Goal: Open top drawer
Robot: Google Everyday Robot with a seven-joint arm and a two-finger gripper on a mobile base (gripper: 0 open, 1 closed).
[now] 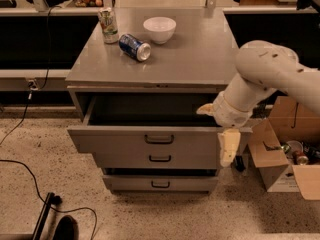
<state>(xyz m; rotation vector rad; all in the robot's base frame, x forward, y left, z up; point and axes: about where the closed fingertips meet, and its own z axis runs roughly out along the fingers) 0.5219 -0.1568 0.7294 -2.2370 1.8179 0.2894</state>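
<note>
The top drawer (115, 139) of the grey cabinet (165, 64) stands pulled out, its deep dark box open to view. Its small dark handle (159, 139) is at the centre of the front. My gripper (218, 129) is at the right end of the drawer front. One cream finger (229, 147) hangs down over the front's right corner. The other finger (205, 109) points left over the open box. The fingers stand apart and hold nothing. Two shorter drawers (160, 158) sit below, slightly stepped out.
On the cabinet top are a white bowl (159, 29), a blue can on its side (135, 47) and an upright can (107, 25). An open cardboard box (280, 159) with clutter stands on the floor at the right. Cables (30, 169) lie on the floor at the left.
</note>
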